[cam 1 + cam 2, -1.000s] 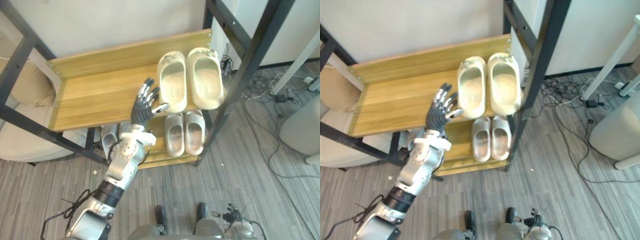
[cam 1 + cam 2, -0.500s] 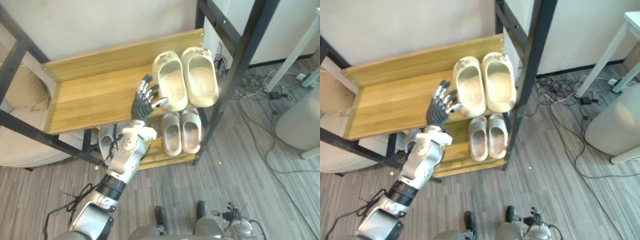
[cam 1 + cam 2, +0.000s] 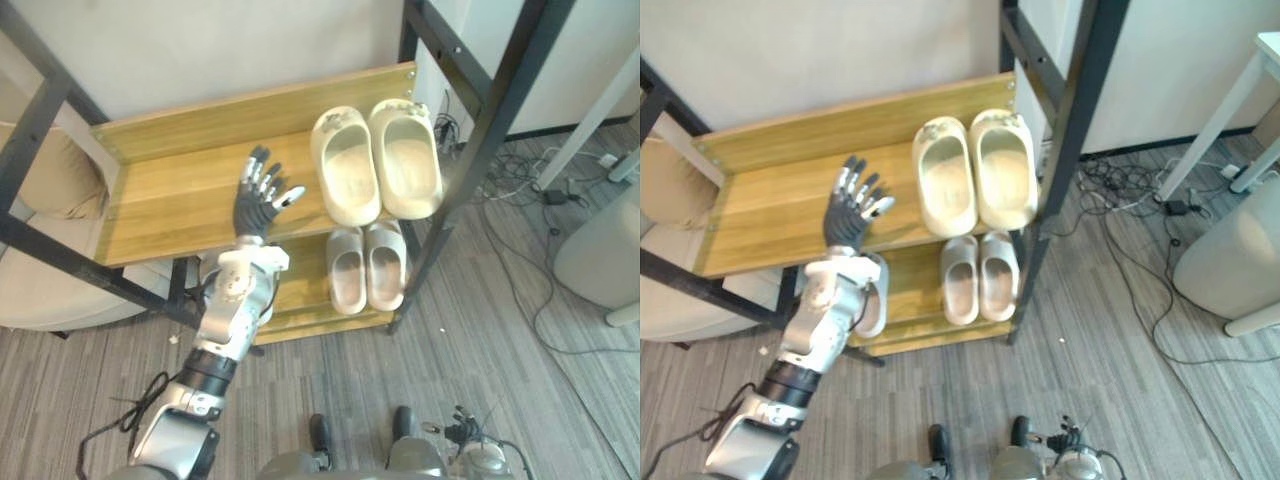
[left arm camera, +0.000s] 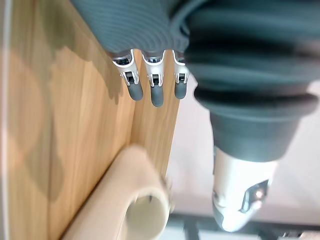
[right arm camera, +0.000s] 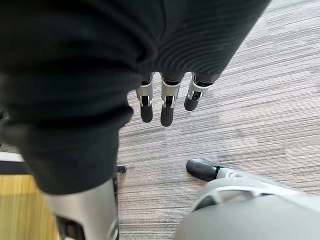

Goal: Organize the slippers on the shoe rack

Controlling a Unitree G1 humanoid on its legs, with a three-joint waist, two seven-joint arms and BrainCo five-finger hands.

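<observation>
The cream slippers [image 3: 375,165] sit paired at the upper shelf's [image 3: 170,195] right end, apparently tidied. Just beside them the left hand [image 3: 262,195] hovers empty, fingers spread; the right hand [image 5: 167,100] hangs relaxed, fingers straight.

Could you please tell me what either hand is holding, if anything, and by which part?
Nothing: the left hand is open above the shelf; the right hand is open too.
</observation>
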